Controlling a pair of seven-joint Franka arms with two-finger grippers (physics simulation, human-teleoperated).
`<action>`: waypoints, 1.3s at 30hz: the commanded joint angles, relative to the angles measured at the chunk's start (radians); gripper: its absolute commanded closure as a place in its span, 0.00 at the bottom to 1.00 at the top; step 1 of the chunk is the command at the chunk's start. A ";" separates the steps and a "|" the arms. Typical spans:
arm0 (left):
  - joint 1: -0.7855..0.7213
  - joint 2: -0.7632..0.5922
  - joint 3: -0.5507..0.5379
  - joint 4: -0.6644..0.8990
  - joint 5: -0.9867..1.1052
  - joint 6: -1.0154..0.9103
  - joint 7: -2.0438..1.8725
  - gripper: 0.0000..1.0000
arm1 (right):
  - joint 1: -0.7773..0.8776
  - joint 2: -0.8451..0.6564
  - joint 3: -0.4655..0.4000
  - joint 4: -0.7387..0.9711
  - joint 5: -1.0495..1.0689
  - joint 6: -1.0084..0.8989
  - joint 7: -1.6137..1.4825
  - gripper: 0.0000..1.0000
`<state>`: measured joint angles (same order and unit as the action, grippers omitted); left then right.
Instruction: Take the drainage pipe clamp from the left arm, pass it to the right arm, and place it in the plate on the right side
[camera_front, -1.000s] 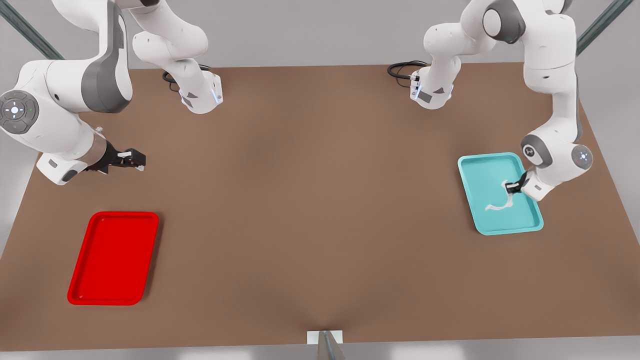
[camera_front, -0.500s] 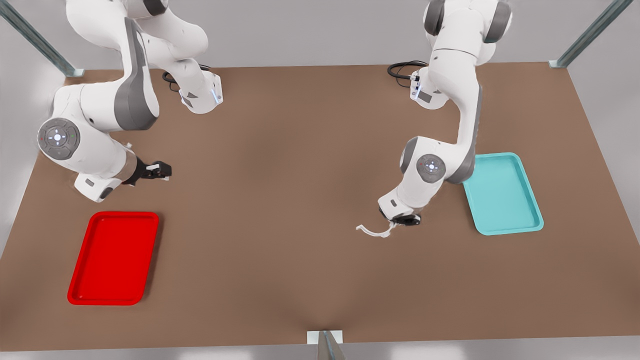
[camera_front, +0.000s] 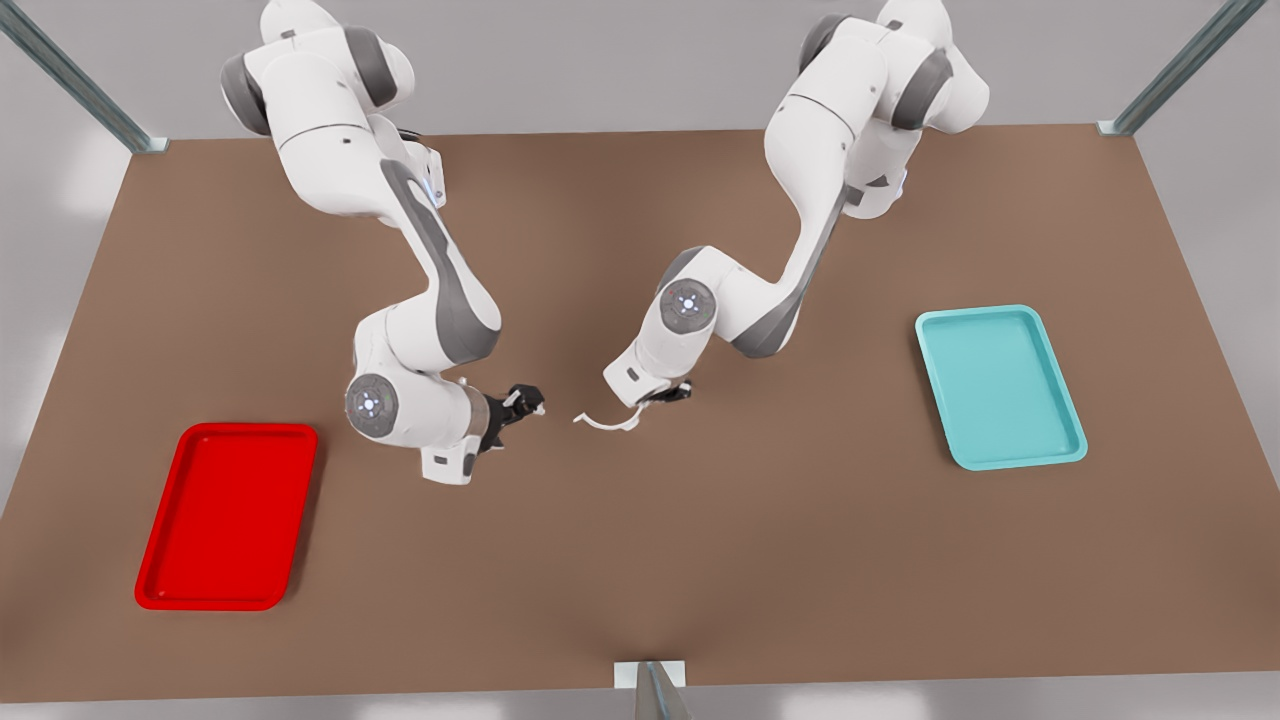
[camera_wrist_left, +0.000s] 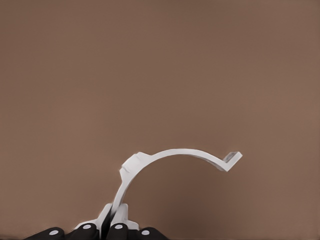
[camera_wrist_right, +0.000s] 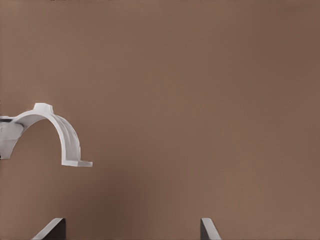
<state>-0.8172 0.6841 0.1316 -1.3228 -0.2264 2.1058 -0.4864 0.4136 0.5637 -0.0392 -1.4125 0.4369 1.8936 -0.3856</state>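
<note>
On the front view's left I see the bright red shallow rectangular plate (camera_front: 228, 516) bare, and just right of it my right gripper (camera_front: 527, 402) waits above the brown table (camera_front: 640, 560), fingers (camera_wrist_right: 54, 229) spread apart. Near it, my left gripper (camera_front: 672, 393) is clamped on one end of the thin white arch-shaped drainage pipe clamp (camera_front: 603, 421), held mid-table. So I judge pickup done, with handover and placing left; the light teal tray (camera_front: 1000, 387) lies bare at far right.

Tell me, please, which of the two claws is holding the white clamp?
The left claw, on the front view's right arm, pinches the clamp; the right claw is open beside it.
</note>
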 joint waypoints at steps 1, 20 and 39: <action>-0.003 0.003 -0.003 0.005 -0.002 0.000 -0.408 0.79 | 0.001 0.001 0.004 -0.003 0.022 0.117 -0.518 0.00; -0.002 0.075 -0.004 0.116 -0.007 0.000 -0.169 0.79 | 0.136 0.062 0.004 -0.028 0.025 0.349 -0.918 0.00; -0.005 0.083 -0.010 0.131 -0.008 0.002 -0.219 0.79 | 0.154 0.117 0.004 -0.025 0.023 0.407 -0.920 0.42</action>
<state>-0.8218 0.7680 0.1214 -1.1926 -0.2313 2.1064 -0.6870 0.5674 0.6823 -0.0353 -1.4378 0.4609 2.2877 -1.1897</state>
